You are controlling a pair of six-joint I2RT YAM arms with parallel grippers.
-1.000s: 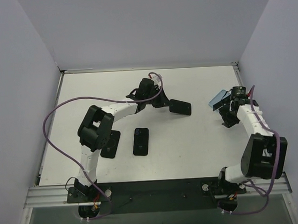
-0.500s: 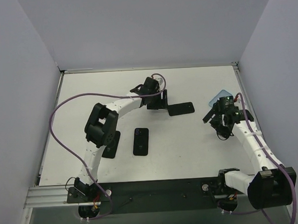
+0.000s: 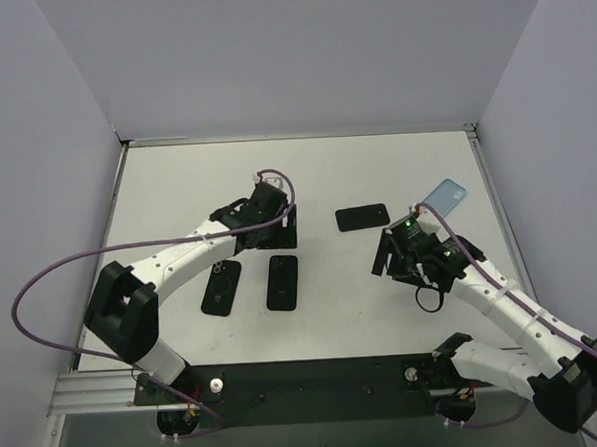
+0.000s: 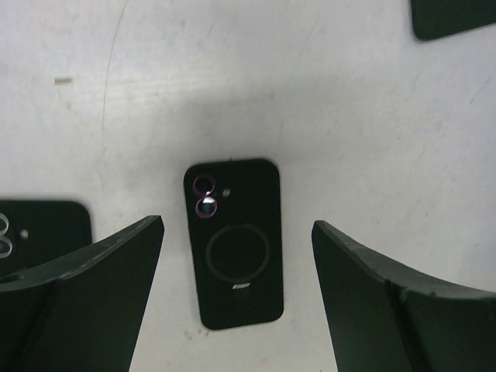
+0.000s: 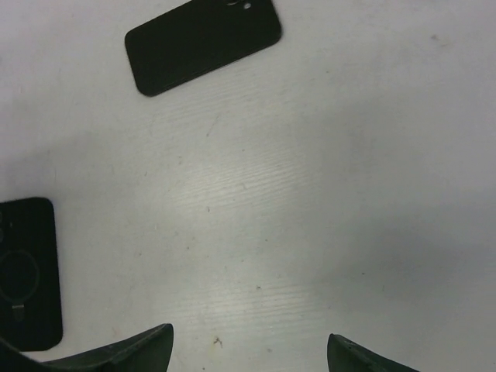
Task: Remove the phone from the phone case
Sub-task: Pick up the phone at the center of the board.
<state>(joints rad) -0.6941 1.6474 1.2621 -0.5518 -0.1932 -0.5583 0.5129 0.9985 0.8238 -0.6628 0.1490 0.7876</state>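
Note:
A flat black phone (image 3: 362, 217) lies alone on the white table (image 3: 177, 190), also seen at the top of the right wrist view (image 5: 203, 43). A light blue phone case (image 3: 444, 194) lies to its right, apart from it. My left gripper (image 3: 271, 241) hovers open with nothing in it; in its wrist view the left gripper (image 4: 237, 225) frames a black ringed phone (image 4: 236, 252) lying back up. My right gripper (image 3: 392, 259) is open and empty over bare table, its fingertips (image 5: 159, 341) at the bottom of the right wrist view.
Two black phone-shaped items with camera lenses and a round ring lie side by side near the left arm: one (image 3: 283, 281) in the middle, the other (image 3: 222, 288) to its left. Grey walls close the table on three sides.
My left gripper opened, let go of the black phone and drew back toward me and left. My right arm left the blue case on the table and swung in toward the centre.

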